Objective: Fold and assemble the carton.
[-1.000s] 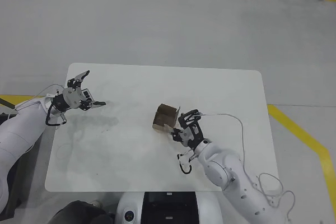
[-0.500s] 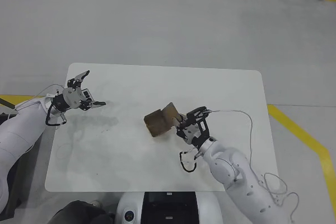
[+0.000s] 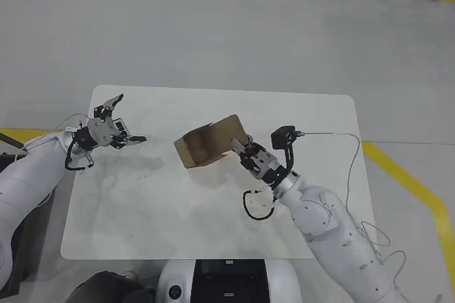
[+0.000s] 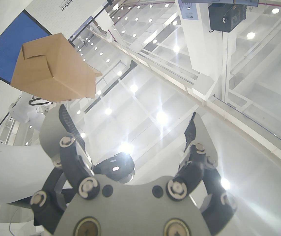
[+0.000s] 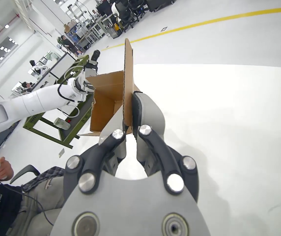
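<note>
The brown cardboard carton [image 3: 206, 142] hangs in the air above the middle of the white table [image 3: 311, 114], its open side facing the right arm. My right gripper [image 3: 241, 149] is shut on one upright flap of the carton [image 5: 127, 79], pinching the flap's edge between its fingers [image 5: 145, 109]. My left gripper [image 3: 120, 120] stands open with nothing between its fingers above the table's far left part, tilted upward. From the left wrist view the carton [image 4: 54, 71] shows from below, some way off from the left gripper [image 4: 128, 128].
A black cable loop [image 3: 254, 206] hangs from the right arm above the table's front half. A dark green rack [image 5: 57, 114] stands beside the table behind the left arm. A yellow floor line [image 3: 409, 178] runs past the right side of the table.
My right gripper has lifted the carton off the table and carried it up and to the left, turning it as it rose. The left arm has stayed almost still.
</note>
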`<state>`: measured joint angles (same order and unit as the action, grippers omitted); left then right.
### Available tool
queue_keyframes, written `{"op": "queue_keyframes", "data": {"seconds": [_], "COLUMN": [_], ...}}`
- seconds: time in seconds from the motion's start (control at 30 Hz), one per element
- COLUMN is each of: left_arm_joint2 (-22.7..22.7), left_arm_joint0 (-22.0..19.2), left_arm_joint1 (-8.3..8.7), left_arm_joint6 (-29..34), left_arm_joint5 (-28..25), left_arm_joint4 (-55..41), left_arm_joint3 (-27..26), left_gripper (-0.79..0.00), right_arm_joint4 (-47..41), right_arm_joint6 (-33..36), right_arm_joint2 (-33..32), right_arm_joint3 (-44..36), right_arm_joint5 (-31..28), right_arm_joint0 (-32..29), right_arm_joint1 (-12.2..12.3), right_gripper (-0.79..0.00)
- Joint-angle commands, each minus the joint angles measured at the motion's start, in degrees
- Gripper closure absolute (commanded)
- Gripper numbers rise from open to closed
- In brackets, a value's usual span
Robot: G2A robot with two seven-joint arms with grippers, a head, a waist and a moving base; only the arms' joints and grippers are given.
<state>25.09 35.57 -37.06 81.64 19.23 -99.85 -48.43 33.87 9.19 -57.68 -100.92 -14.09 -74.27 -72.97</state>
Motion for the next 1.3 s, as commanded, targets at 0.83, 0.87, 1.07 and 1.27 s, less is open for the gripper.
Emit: {"op": "queue_keyframes", "data": {"seconds": [0.83, 0.87, 1.07, 1.27], "left_arm_joint2": [5.5, 5.5, 6.4, 6.6], "left_arm_joint0": [2.8, 2.8, 5.6, 7.0], "left_arm_joint1": [-0.98, -0.98, -1.6, -2.05], "left_arm_joint6": [0.3, 0.3, -2.9, -6.5], "left_arm_joint5": [3.1, 3.1, 6.3, 9.9], "left_arm_joint4": [1.6, 1.6, -2.8, -8.8], "left_arm_joint3": [-11.3, -11.3, -13.9, -18.0], "left_gripper": [-0.785, -0.785, -0.785, -0.785], "right_arm_joint4": [-7.1, -7.4, -16.1, -23.2], "right_arm_joint6": [-5.1, -5.2, -8.3, -10.7], "right_arm_joint2": [-0.5, -0.5, -0.2, -0.6], "right_arm_joint3": [2.3, 2.2, 5.5, 8.3], "right_arm_joint5": [-3.3, -3.3, -5.4, -7.8], "right_arm_joint0": [1.1, 1.0, 1.2, 1.4], "right_arm_joint1": [-0.8, -0.8, -1.6, -2.3], "right_gripper": [0.0, 0.0, 0.0, 0.0]}}
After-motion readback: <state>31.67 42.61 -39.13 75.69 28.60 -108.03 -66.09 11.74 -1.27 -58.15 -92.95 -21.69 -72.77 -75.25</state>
